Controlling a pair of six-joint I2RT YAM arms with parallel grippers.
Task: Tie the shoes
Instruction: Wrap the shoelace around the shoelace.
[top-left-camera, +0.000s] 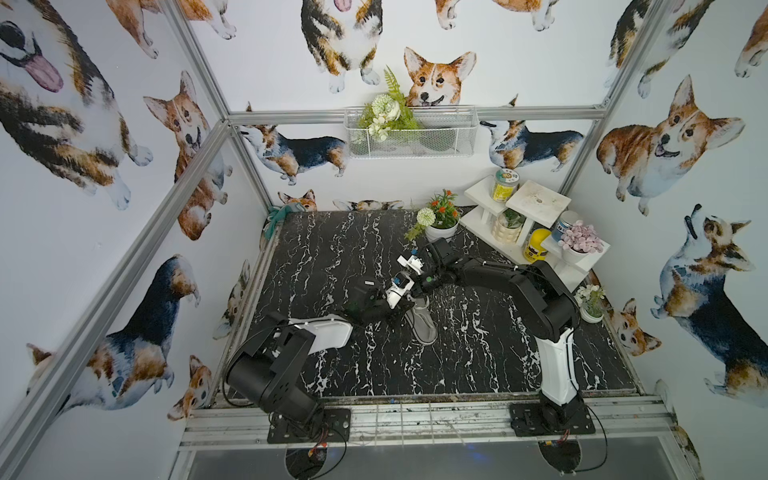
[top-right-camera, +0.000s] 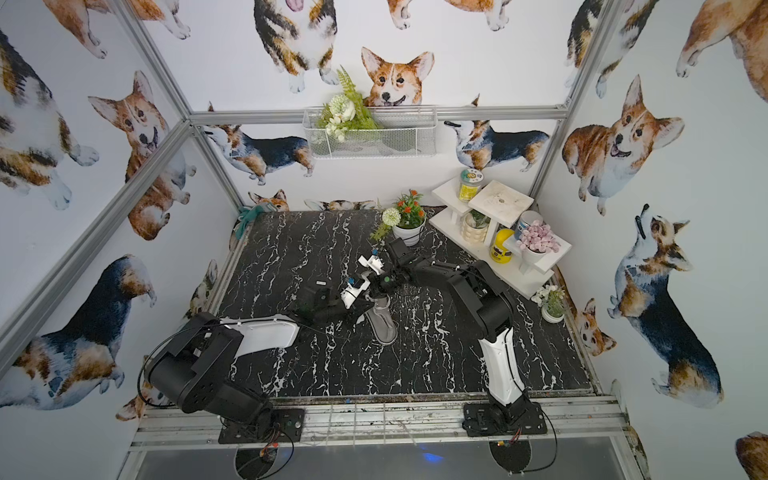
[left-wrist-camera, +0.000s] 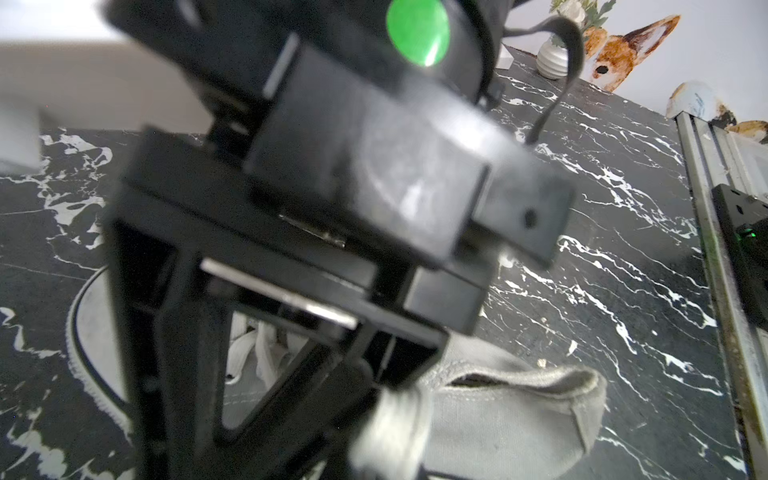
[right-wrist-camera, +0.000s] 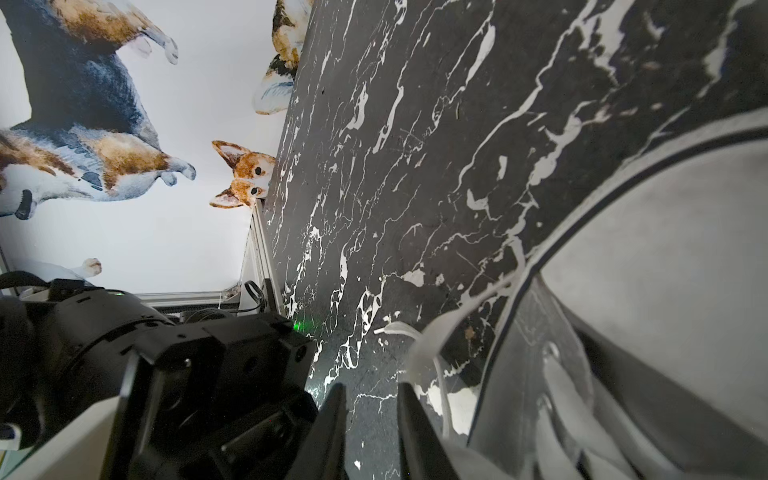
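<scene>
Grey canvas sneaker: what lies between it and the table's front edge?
Nothing: from the grey canvas sneaker to that edge, the black marble table is bare in both top views.

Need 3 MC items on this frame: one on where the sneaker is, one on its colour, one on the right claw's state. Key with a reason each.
1. Where does the sneaker lie?
A) in the wire basket
B) on the table
C) on the white shelf

2. Its upper is:
A) grey
B) red
C) yellow

3. The right claw is:
A) shut on the toe cap
B) shut on the heel
C) open, nothing between its fingers

Key:
1 B, both top views show it on the black marble top where the two arms meet.
2 A, grey canvas shows in the left wrist view.
3 C, the right wrist view shows bare table through the gap between the fingers.
</scene>
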